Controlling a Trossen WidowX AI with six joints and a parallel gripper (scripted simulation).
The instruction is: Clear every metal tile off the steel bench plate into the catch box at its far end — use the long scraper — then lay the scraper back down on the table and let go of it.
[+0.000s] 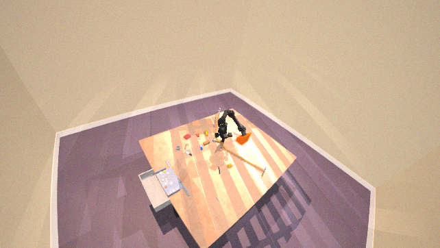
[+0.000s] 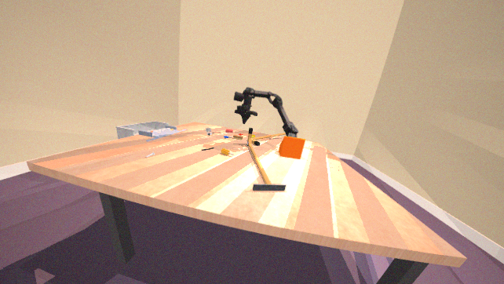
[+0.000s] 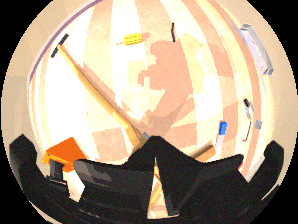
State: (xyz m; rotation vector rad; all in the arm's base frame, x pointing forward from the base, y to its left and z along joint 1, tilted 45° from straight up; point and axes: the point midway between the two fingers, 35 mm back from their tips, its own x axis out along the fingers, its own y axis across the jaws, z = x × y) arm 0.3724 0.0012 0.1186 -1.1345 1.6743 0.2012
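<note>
The long scraper, with a wooden handle (image 1: 243, 159) (image 2: 257, 162) (image 3: 95, 92) and flat dark blade (image 1: 264, 171) (image 2: 269, 187) (image 3: 60, 45), lies on the table. Its blade points away from the arm. My gripper (image 1: 223, 140) (image 2: 245, 121) (image 3: 155, 142) is shut and empty, pointing down above the table near the scraper's handle end. The steel plate (image 1: 175, 179) is at the table's far left edge with several small tiles (image 1: 164, 179), mostly pale, on it. The catch box (image 1: 154, 193) (image 2: 129, 132) adjoins it beyond the edge. Tiles are too small to count in the exterior view.
An orange block (image 1: 243, 138) (image 2: 292, 147) (image 3: 66, 151) stands by the arm's base. A second long-handled tool (image 1: 216, 123) (image 2: 271, 136) lies near the arm. A yellow piece (image 1: 229, 166) (image 2: 225, 152) (image 3: 133, 39), brown block (image 1: 206, 142), blue-ended item (image 1: 201, 148) (image 3: 222, 128) and red block (image 1: 187, 136) lie about.
</note>
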